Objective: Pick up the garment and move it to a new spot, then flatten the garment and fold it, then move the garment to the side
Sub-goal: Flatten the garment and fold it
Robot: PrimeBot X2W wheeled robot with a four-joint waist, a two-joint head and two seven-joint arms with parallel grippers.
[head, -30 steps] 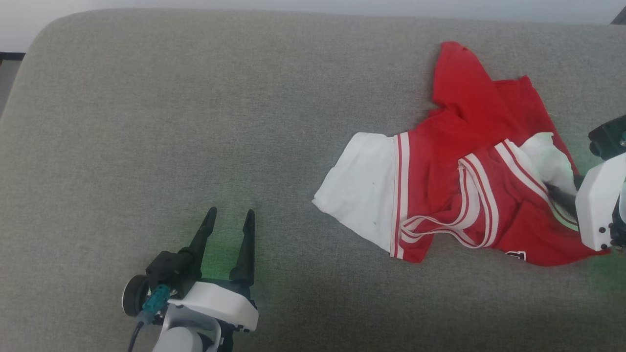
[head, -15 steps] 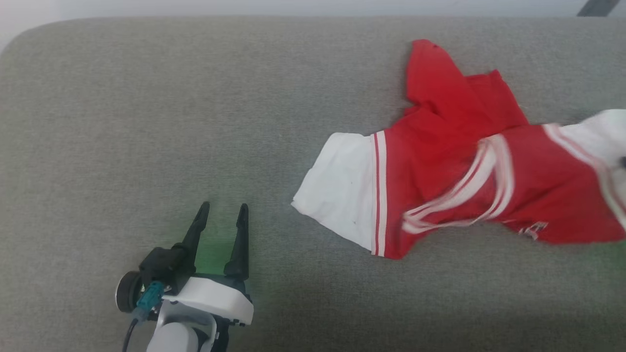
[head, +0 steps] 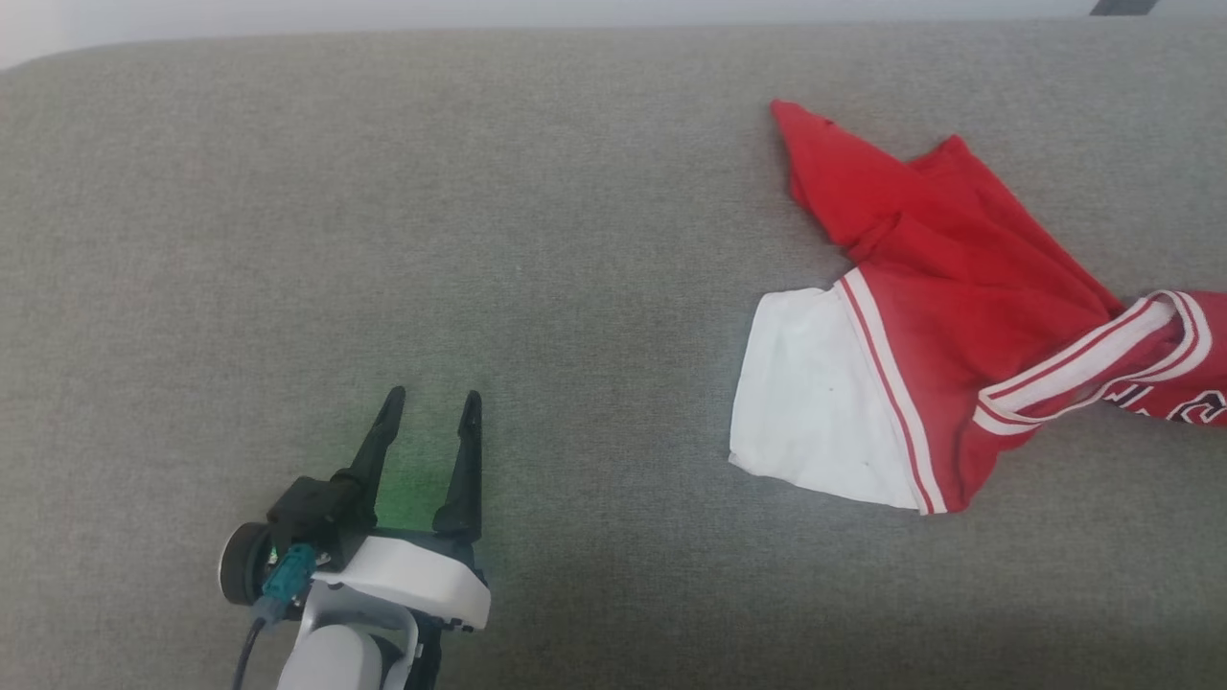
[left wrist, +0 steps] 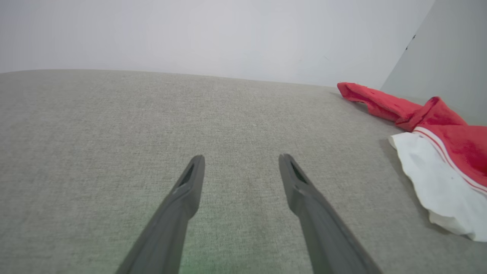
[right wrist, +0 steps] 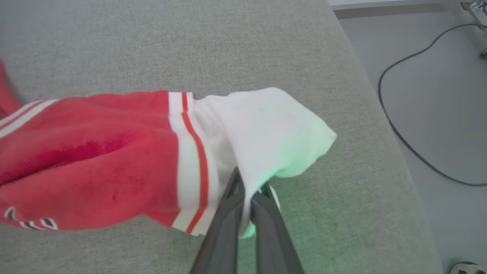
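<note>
Now: right fingers [right wrist: 248,188] clamped on white sleeve end [right wrist: 266,125]; garment [head: 920,316] trails from them. Head view: garment at 3 o'clock of bench [head: 383,192], long axis roughly 9-to-3, other sleeve end [head: 815,412] pointing toward 9. Left fingers [head: 431,404] apart, empty, at 7 o'clock; garment well apart, at their 2 o'clock. Right arm nearer. My guess: move-to-new-spot step; flattening and folding not yet done.

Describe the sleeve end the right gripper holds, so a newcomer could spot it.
On the grey cushion, find the red shirt at its right side. The held sleeve end is white, bunched near the cushion's edge, pinched in the right gripper's jaws; the other white end lies flat, untouched.
</note>
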